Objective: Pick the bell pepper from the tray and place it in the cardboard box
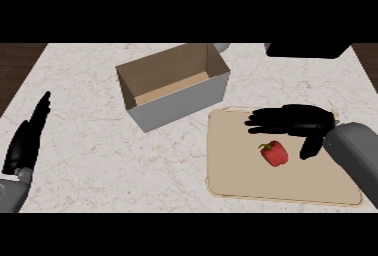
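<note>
Item: one small red bell pepper (274,154), lying ungrasped on your one flat beige tray (236,172).
Item: one open brown cardboard box (184,102), just beside the tray's far left corner.
Right hand (294,121): fingers spread open, over the tray near the pepper.
Left hand (28,137): fingers straight, resting at the left of the marble counter (88,165).
Hazards: if you close off-centre, the pepper may roll aside. If you carry it low, it may catch the box wall.
</note>
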